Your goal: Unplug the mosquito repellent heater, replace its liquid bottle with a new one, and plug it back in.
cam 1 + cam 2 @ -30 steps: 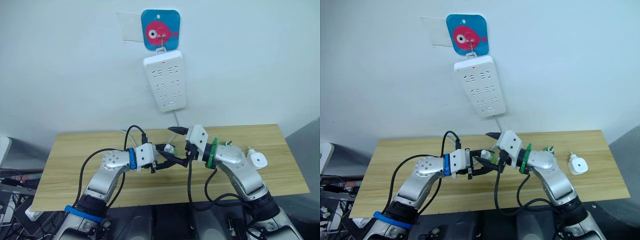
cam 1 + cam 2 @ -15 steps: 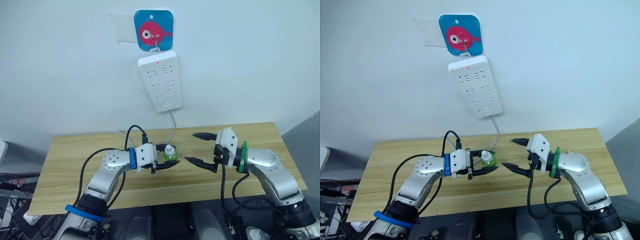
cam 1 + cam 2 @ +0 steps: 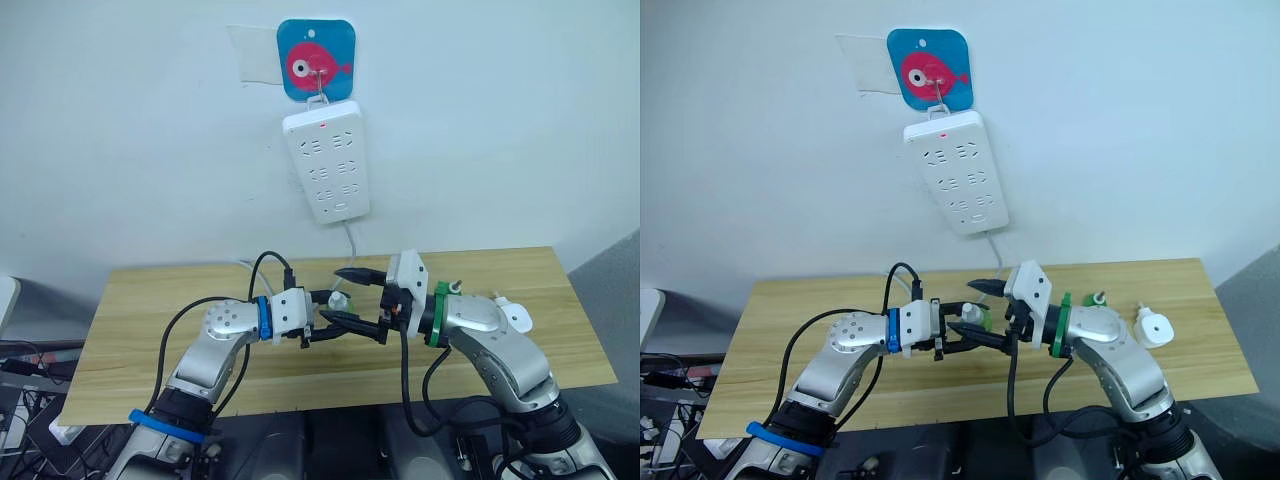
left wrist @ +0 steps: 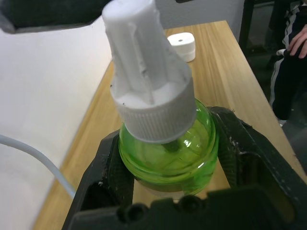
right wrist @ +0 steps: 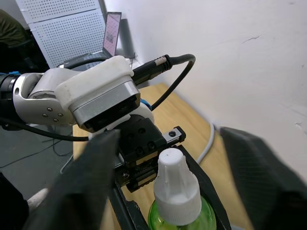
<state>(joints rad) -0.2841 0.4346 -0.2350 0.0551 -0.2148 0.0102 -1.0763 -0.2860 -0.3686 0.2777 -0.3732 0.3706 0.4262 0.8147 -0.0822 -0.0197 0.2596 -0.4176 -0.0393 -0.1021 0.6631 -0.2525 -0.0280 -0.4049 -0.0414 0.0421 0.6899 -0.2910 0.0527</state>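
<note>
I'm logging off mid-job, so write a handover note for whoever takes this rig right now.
Left gripper: shut on the green liquid bottle with white ribbed cap, held above the wooden table.
Right gripper: open, fingers either side of the bottle's cap, not gripping.
The small white rounded heater is unplugged and lies on the table by the right arm.
The white wall power strip has nothing plugged in.
Left: fit a bottle to the heater, replug.
</note>
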